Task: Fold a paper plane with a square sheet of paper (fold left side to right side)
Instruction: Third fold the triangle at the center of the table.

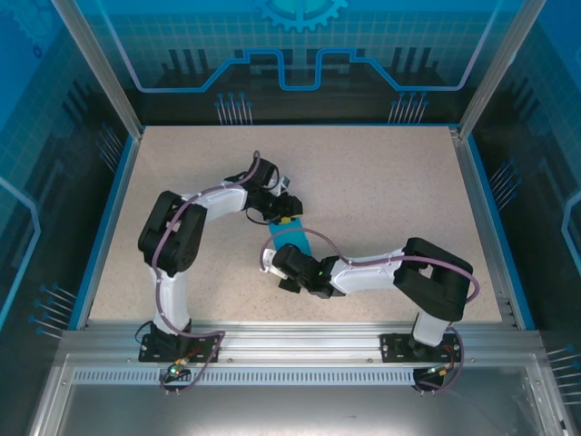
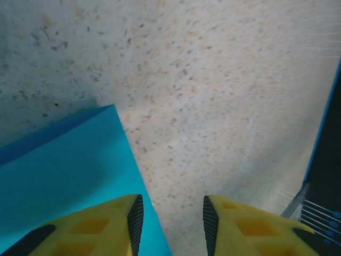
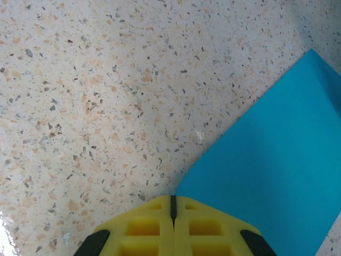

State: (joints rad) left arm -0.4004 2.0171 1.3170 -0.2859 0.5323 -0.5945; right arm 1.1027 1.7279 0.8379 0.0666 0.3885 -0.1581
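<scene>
sheet [image 1: 300, 242] lies flat on the table [image 1: 390, 182], near the middle, a bit toward the near edge, in the gap between the two grippers; from above only a narrow blue strip of it is visible between them. left wrist view: sheet [image 2: 64, 176] fills the lower left, one corner pointing away from the camera, with a darker blue band along its upper left edge; can't tell if that band is a second layer or shadow. left gripper [image 1: 285, 221] [image 2: 170, 221] is at the far end of the strip, jaws apart with a clear gap and nothing between them; its left finger [image 2: 106, 224] is over the paper, the other over bare table, and the sheet's right edge runs down under the gap. right gripper [image 1: 272, 259] [image 3: 171, 210] is at the near end, yellow fingers pressed together, pinching the sheet's [image 3: 272, 160] left edge where that edge curves. back panel carries a gear graphic [image 1: 300, 13] and circuit-style lines.
</scene>
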